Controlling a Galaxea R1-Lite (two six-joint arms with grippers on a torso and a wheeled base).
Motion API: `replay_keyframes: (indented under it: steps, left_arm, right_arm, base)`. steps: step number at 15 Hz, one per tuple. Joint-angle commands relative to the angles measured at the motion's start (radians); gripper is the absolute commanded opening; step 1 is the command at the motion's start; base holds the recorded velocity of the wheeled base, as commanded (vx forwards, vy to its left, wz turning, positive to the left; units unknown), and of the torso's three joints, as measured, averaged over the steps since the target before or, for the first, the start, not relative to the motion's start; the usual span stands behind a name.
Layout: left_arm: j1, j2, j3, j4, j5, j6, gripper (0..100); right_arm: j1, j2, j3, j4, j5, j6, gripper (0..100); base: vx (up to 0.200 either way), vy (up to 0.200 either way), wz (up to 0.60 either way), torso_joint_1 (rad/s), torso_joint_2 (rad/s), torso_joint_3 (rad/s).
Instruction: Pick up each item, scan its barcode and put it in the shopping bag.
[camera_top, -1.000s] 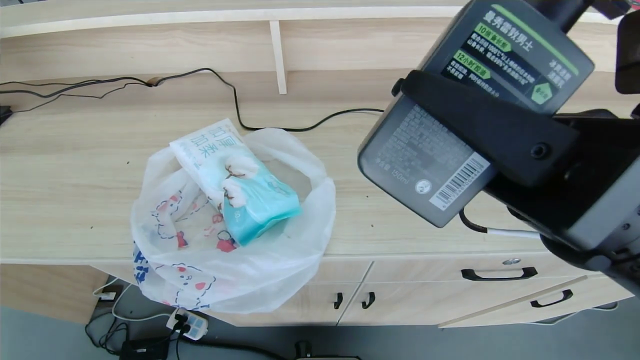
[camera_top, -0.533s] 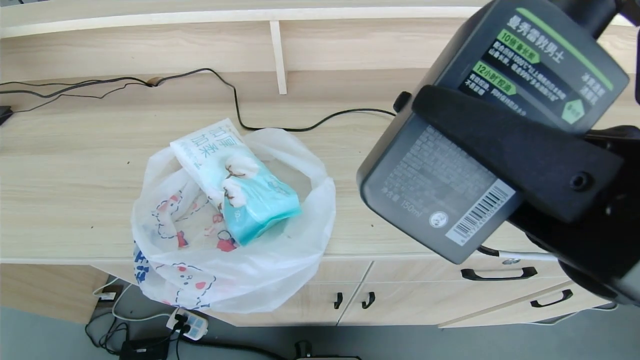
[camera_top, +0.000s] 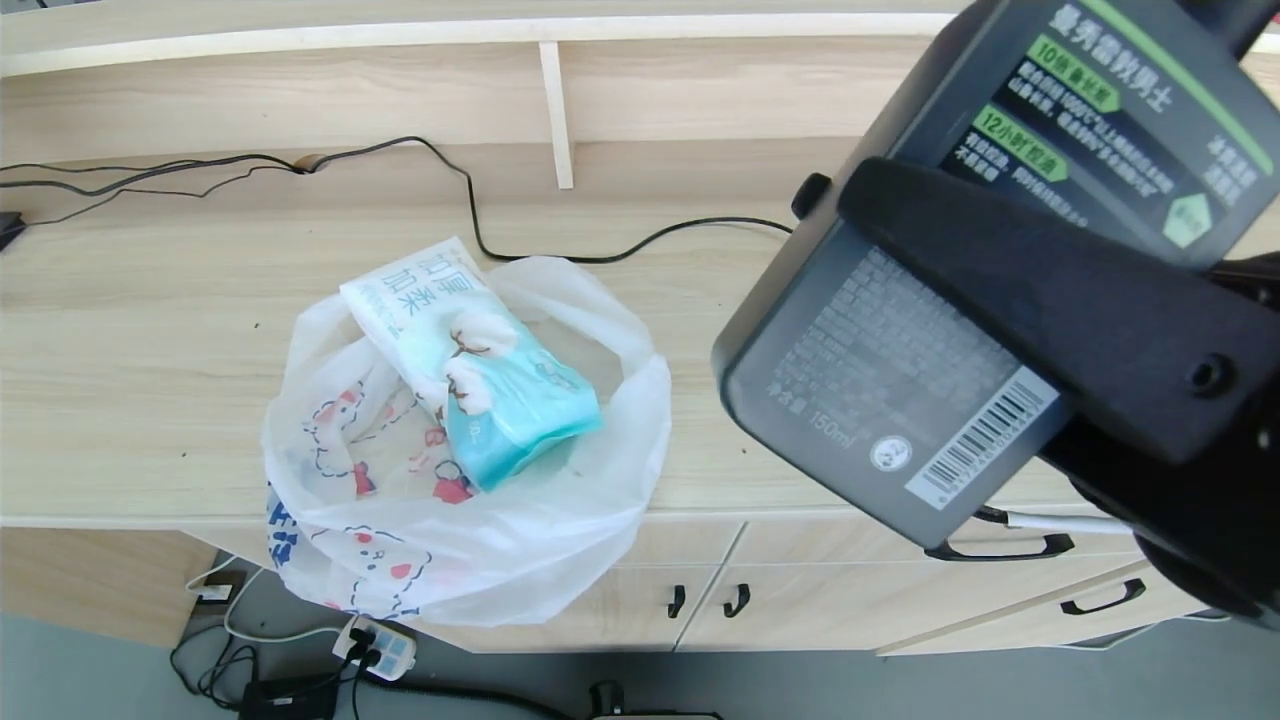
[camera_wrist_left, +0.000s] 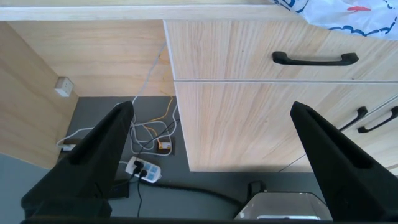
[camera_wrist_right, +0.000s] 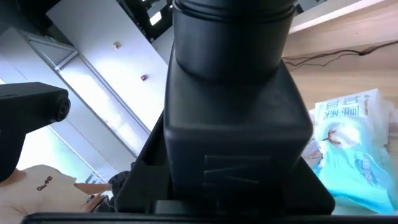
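My right gripper (camera_top: 1010, 300) is shut on a dark grey bottle (camera_top: 880, 370), held high and close to the head camera at the right. The bottle's back label and barcode (camera_top: 985, 440) face the camera. The right wrist view looks along the bottle (camera_wrist_right: 236, 137) toward its black cap. A white plastic shopping bag (camera_top: 470, 540) with cartoon prints sits at the counter's front edge, mouth open. A teal and white tissue pack (camera_top: 480, 370) lies in it, also seen as the tissue pack (camera_wrist_right: 348, 149). My left gripper (camera_wrist_left: 211, 168) hangs open below counter height, facing the drawers.
The wooden counter (camera_top: 140, 330) has black cables (camera_top: 470, 190) running along its back. Drawers with black handles (camera_top: 1000, 548) sit beneath the front edge. A power strip (camera_top: 380, 645) and cords lie on the floor below the bag.
The right gripper has brought the bottle nearer the head camera, lower and to the right. The bag and tissue pack have not moved.
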Motion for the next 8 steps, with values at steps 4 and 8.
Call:
replay_keyframes:
  steps: [4,8]
  left_arm:
    - [0.000,0.000,0.000,0.001,0.000,0.000,100]
    - [0.000,0.000,0.000,0.003,0.000,0.002,100]
  right_arm:
    - [-0.231,0.015,-0.069,0.136,-0.139,-0.289,0]
    - [-0.469,0.163,-0.250,0.147,-0.121,-0.764,0]
  base:
    - [0.000,0.000,0.00,0.000,0.00,0.000]
    - [0.000,0.000,0.00,0.000,0.00,0.000]
